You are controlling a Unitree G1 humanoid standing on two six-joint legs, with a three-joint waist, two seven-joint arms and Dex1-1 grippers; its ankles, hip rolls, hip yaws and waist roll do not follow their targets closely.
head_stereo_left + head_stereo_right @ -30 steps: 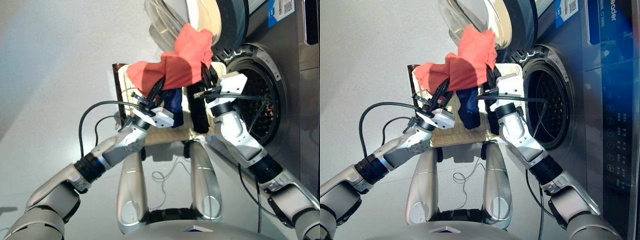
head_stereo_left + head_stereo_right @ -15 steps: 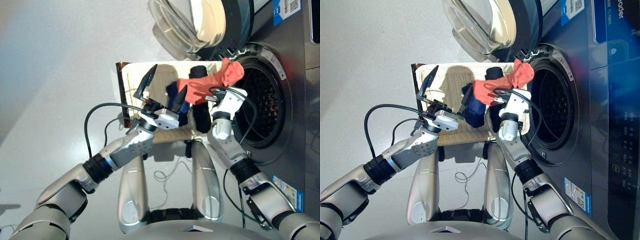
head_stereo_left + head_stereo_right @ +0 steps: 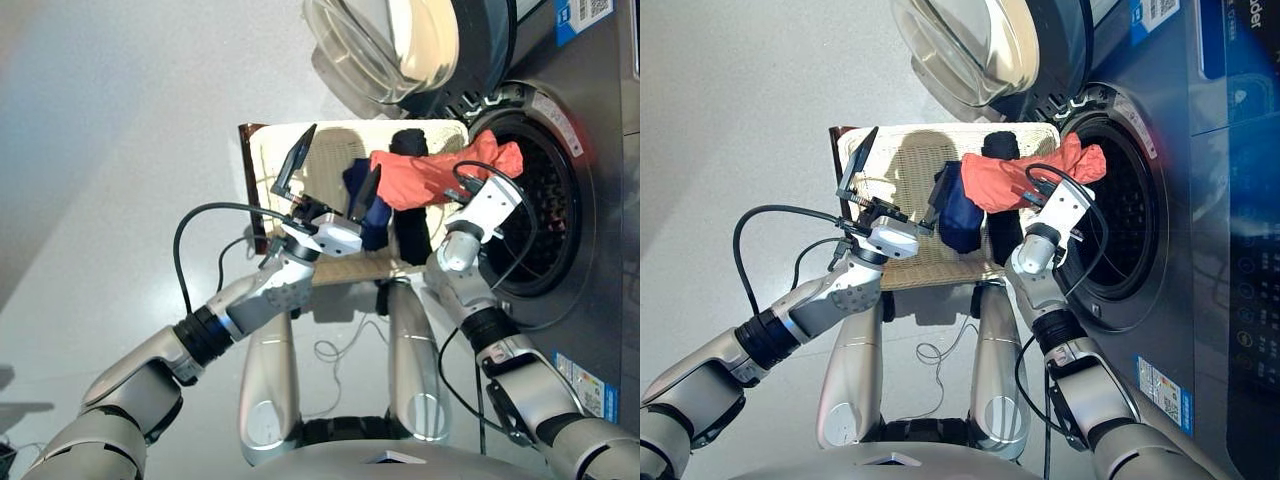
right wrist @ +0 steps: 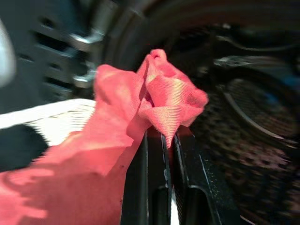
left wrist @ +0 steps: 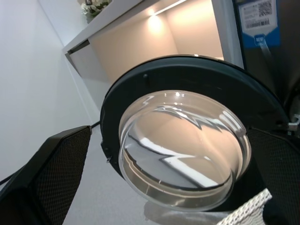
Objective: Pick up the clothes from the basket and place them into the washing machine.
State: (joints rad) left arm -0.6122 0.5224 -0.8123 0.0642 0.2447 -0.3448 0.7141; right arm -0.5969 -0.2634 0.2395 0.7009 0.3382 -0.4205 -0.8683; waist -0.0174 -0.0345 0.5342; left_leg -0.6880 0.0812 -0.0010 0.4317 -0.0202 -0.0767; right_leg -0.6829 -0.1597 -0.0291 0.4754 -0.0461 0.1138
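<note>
Starting on my left, my left gripper (image 3: 325, 180) hangs over the basket (image 3: 262, 170) with its two fingers spread wide and nothing between them; from its wrist I see only the round glass door (image 5: 183, 150) of the washing machine (image 3: 1200, 200), swung open. In the basket the navy garment (image 3: 365, 205) and the black garment (image 3: 408, 200) lie side by side near the edge closest to the machine. Further right, my right gripper (image 4: 164, 140) is pinched tight on a bunched end of the coral-red garment (image 3: 435, 175), which stretches from above the basket across to the rim of the porthole, its leading end just at the mouth of the drum (image 3: 545, 205). I judge this to be the carry of the first garment into the machine, with two left to fetch. Next I need to push the cloth past the rim, deep enough that its tail clears the basket edge and door seal, then let go.
</note>
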